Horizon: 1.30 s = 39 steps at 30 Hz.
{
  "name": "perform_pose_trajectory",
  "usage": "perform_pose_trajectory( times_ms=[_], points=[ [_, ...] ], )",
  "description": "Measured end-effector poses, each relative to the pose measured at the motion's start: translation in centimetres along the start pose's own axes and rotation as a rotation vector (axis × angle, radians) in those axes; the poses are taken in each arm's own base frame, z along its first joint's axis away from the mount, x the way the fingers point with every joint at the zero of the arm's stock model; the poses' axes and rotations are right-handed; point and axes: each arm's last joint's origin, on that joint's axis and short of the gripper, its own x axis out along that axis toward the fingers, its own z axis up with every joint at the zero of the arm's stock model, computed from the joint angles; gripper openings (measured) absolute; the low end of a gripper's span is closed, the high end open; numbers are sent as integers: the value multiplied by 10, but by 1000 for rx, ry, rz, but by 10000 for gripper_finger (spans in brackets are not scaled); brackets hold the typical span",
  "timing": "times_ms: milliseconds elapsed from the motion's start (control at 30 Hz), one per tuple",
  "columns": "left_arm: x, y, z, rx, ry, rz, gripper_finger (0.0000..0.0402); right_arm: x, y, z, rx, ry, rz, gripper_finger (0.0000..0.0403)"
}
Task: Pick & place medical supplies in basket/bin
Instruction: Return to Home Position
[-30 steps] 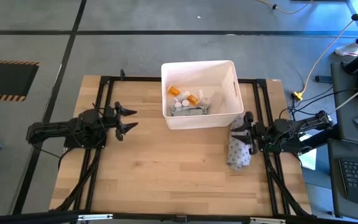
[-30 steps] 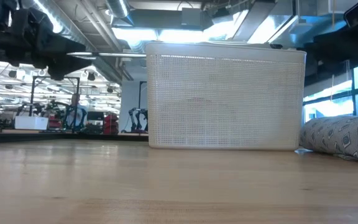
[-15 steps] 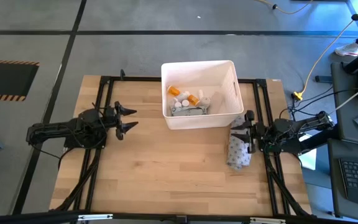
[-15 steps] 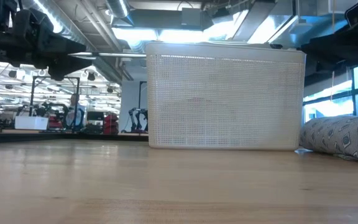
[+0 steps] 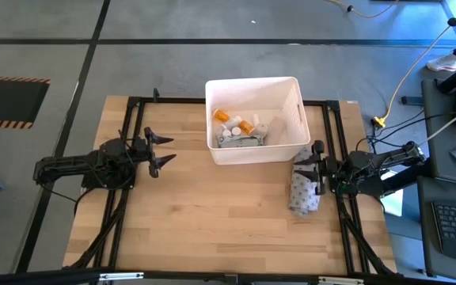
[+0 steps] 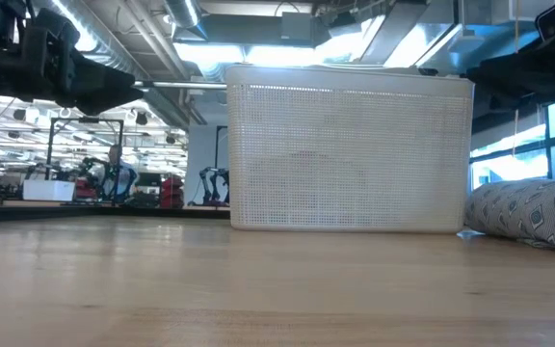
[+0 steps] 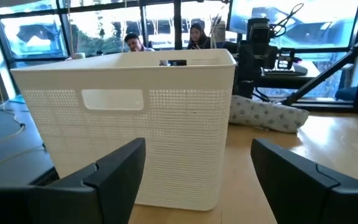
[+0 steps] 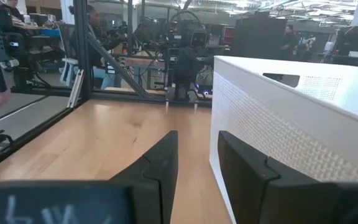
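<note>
I'm seeing the left gripper (image 5: pixel 169 150) hanging left of the bin (image 5: pixel 256 155), fingers wide apart and empty, the right gripper (image 5: pixel 303 168) hovering right of it, fingers narrowly apart, empty.

White bin (image 5: pixel 252 153), orange bottles (image 5: pixel 222 116), perhaps diamond-printed grey bag (image 5: pixel 303 190)

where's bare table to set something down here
Widest free patch of table: the near half, in front of the white bin, between the arms. Also free: between bin and left gripper. Crowded by the bin's right corner: right gripper over the grey packet.
</note>
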Motion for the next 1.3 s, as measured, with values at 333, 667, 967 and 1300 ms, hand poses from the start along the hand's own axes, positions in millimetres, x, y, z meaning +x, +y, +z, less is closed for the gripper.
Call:
perform_pose_trajectory(
  times_ms=[333,667,967,1300],
  points=[
    [0,0,0,-7,0,0,288,0,0,0,0,0,0,117],
    [0,0,0,-9,0,0,288,0,0,0,1,0,0,117],
    [0,0,0,-9,0,0,288,0,0,0,0,-1,0,117],
    [0,0,0,-9,0,0,288,0,0,0,-1,-1,0,117]
  ],
)
